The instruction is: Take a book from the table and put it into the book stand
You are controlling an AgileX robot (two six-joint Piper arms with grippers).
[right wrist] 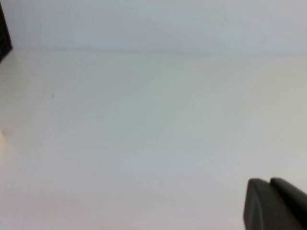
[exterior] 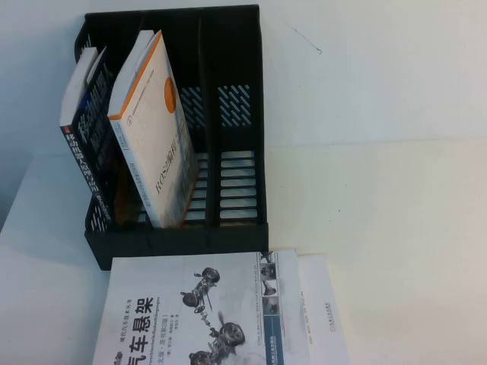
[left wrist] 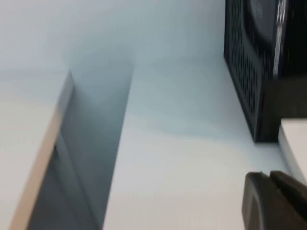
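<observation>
The white book (exterior: 205, 312) with a big black Chinese title and grey suspension-part pictures lies flat on the white table (exterior: 411, 190), just in front of the black book stand (exterior: 228, 122). The stand's left compartment holds a dark-covered book (exterior: 87, 144), its middle one a cream book with an orange edge (exterior: 156, 129); the right compartment holds nothing. Neither arm shows in the high view. My left gripper (left wrist: 268, 176) is shut and empty above the table, left of the stand's slotted side (left wrist: 249, 72). My right gripper (right wrist: 269, 182) is shut and empty over bare tabletop.
The table's left edge (left wrist: 48, 143) drops off beside the left gripper. A corner of the white book (left wrist: 293, 143) shows in the left wrist view. A thin scratch or wire mark (exterior: 304, 38) lies at the back right.
</observation>
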